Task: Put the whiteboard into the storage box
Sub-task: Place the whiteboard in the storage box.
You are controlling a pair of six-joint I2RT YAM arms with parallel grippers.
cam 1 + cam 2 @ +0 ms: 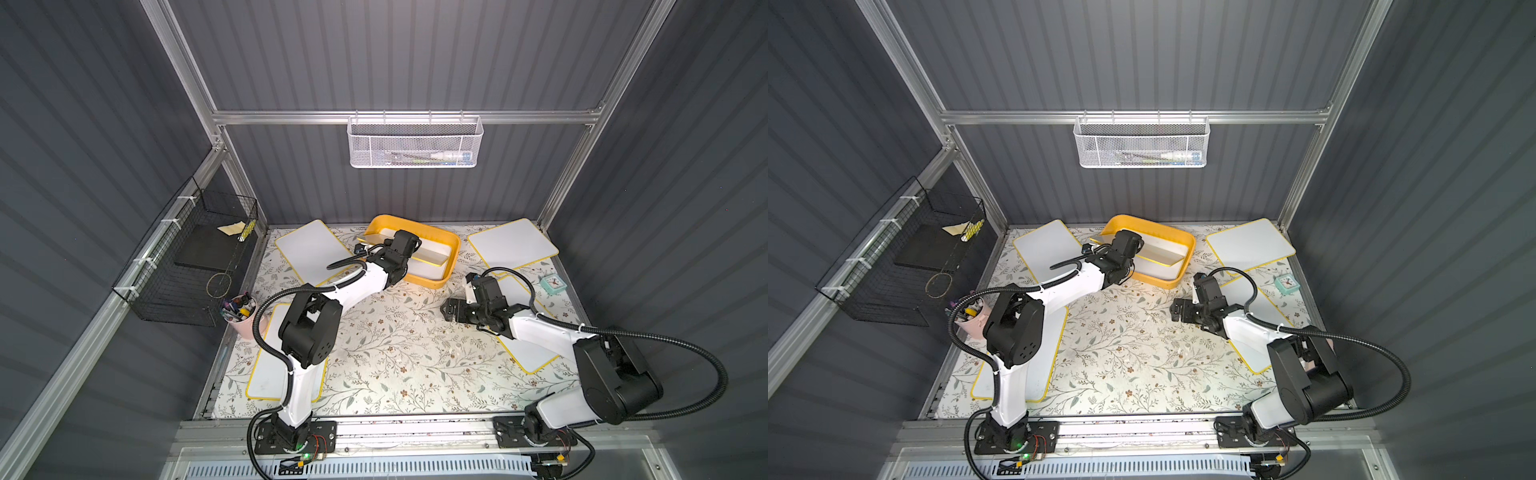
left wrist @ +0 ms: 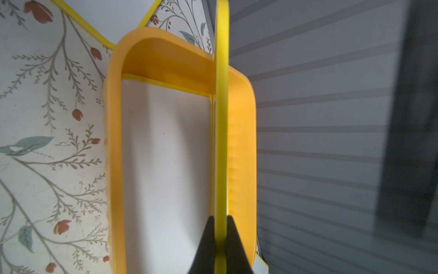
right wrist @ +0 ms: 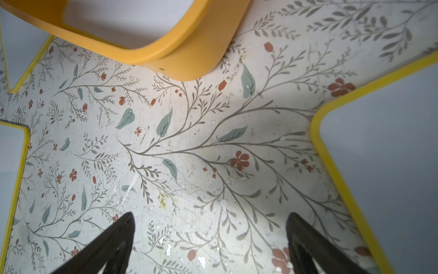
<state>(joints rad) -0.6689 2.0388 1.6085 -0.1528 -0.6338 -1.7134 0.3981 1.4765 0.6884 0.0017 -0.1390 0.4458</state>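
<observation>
The left arm [image 1: 361, 282] hides the gripped end of the whiteboard [image 1: 432, 251] in both top views, and its wrist view shows it only edge-on (a yellow strip), so whether it touches the second board [image 2: 166, 154] lying flat in the box [image 1: 432, 284] cannot be told. The left end effector [image 2: 221, 221] is clamped on that edge, the whiteboard tilted steeply over the box at the table's [image 1: 395, 353] far edge; the right end effector [image 3: 211, 221] gapes wide, empty, near a loose board [image 3: 384, 154].
</observation>
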